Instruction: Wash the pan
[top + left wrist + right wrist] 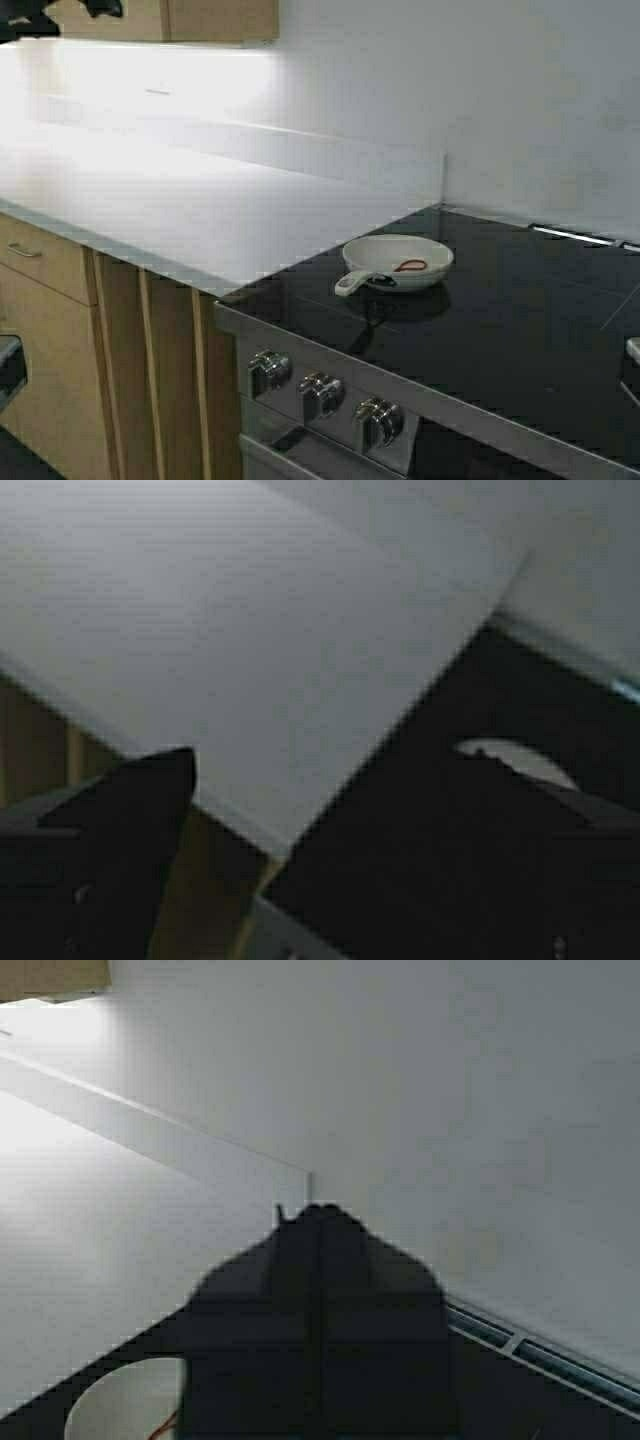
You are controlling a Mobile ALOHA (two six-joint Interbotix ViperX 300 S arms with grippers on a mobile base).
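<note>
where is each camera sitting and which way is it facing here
High view: on the robot's frame, looking forward and down at the white countertop, black stovetop and the pan; the left gripper's fingers show at the top left.
Left wrist view: on the left arm, looking over the countertop edge and stovetop; left gripper jaws spread wide at the frame's sides.
Right wrist view: on the right arm, facing the wall; right gripper jaws pressed together, pan rim beyond.
Shared: all three show the pan on the stovetop.

The left gripper (pixel 340 880) shows two matte black, wedge-shaped fingers (pixel 120 850), each bearing a small pale screw head. The right gripper (pixel 320 1250) is the same matte black, its blunt fingers (pixel 270 1340) divided by one thin straight seam.
</note>
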